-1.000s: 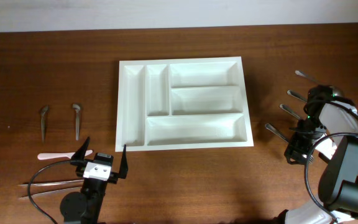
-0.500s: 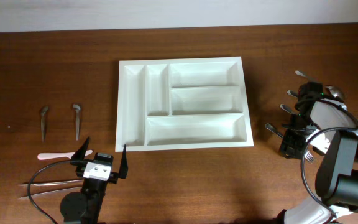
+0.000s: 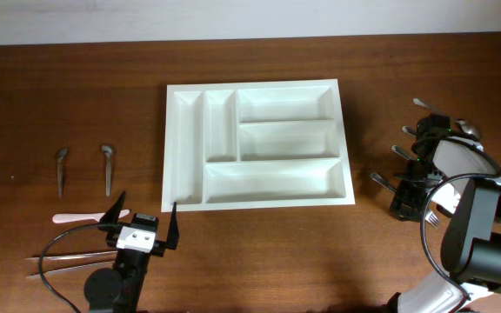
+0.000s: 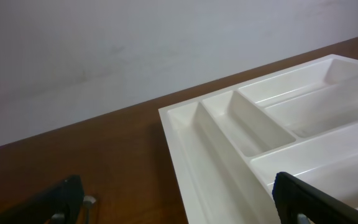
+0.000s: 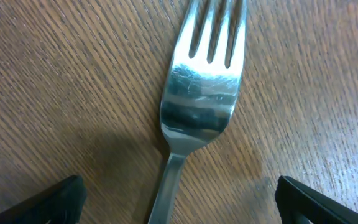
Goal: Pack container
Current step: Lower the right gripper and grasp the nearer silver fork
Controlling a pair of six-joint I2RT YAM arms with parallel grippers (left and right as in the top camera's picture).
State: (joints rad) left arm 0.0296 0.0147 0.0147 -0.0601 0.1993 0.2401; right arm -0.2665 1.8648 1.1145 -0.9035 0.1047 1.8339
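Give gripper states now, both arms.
Left gripper: open, holding nothing.
Right gripper: open, over a silver metal fork, not gripping it.

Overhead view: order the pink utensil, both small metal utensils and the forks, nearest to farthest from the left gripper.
1. Pink utensil, just left of the left gripper.
2. Nearer small metal utensil, ahead and left.
3. Outer small metal utensil, farther left.
4. Forks, far across on the right side.
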